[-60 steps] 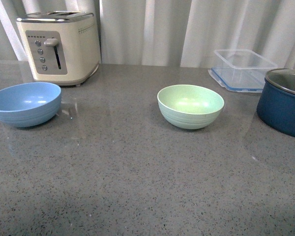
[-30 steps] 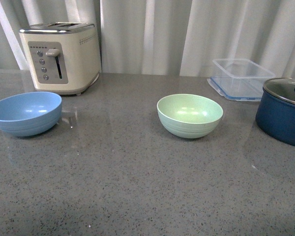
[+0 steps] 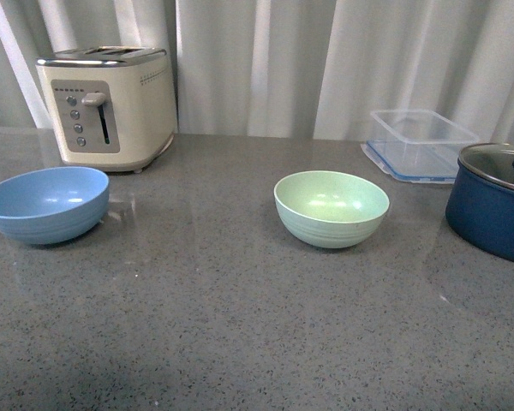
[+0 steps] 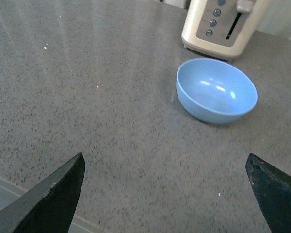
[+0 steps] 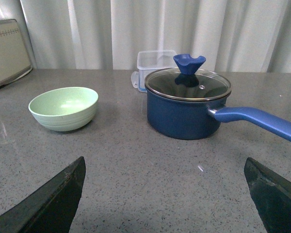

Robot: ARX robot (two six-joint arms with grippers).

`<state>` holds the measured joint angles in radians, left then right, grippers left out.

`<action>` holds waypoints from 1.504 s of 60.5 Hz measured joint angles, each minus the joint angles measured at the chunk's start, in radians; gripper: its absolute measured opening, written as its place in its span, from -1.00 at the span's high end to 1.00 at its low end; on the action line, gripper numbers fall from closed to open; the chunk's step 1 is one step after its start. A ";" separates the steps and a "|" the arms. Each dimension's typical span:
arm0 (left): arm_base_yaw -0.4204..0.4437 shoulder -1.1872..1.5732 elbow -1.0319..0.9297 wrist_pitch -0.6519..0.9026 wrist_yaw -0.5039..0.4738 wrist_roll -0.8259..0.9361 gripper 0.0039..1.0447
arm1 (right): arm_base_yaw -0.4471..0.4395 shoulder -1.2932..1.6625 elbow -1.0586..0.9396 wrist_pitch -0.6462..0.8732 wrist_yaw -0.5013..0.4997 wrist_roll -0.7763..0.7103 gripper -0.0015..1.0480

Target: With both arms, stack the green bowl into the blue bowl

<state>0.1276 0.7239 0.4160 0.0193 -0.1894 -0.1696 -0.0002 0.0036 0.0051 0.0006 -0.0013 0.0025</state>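
Note:
The pale green bowl [image 3: 331, 208] stands upright and empty near the middle of the grey counter; the right wrist view also shows this green bowl [image 5: 63, 108]. At the counter's left sits the light blue bowl [image 3: 46, 204], empty too, and the left wrist view looks down on the same blue bowl [image 4: 216, 90]. Neither arm shows in the front view. My left gripper [image 4: 165, 167] is open above bare counter, well short of the blue bowl. My right gripper [image 5: 165, 170] is open over bare counter, apart from the green bowl.
A cream toaster [image 3: 108, 105] stands behind the blue bowl. At the right are a dark navy pot [image 3: 493, 202] with a glass lid and long handle [image 5: 259, 121], and a clear plastic container [image 3: 420, 142]. A white curtain backs the counter [image 3: 240, 325].
In the front view everything has slid lower in the picture, as if the camera tilted upward. The bowls keep their places on the counter.

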 joint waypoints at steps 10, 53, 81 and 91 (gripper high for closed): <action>-0.008 0.283 0.262 -0.045 0.036 -0.074 -0.88 | 0.000 0.000 0.000 0.000 0.000 0.000 -0.81; -0.054 0.943 0.794 -0.256 0.076 -0.256 -0.88 | 0.000 0.000 0.000 0.000 0.000 0.000 -0.81; -0.058 1.135 0.975 -0.339 0.060 -0.278 -0.77 | 0.000 0.000 0.000 0.000 0.000 0.000 -0.81; -0.058 1.179 0.993 -0.355 0.063 -0.277 -0.26 | 0.000 0.000 0.000 0.000 0.000 0.000 -0.81</action>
<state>0.0700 1.9030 1.4094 -0.3359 -0.1268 -0.4469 -0.0002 0.0036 0.0051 0.0006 -0.0013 0.0025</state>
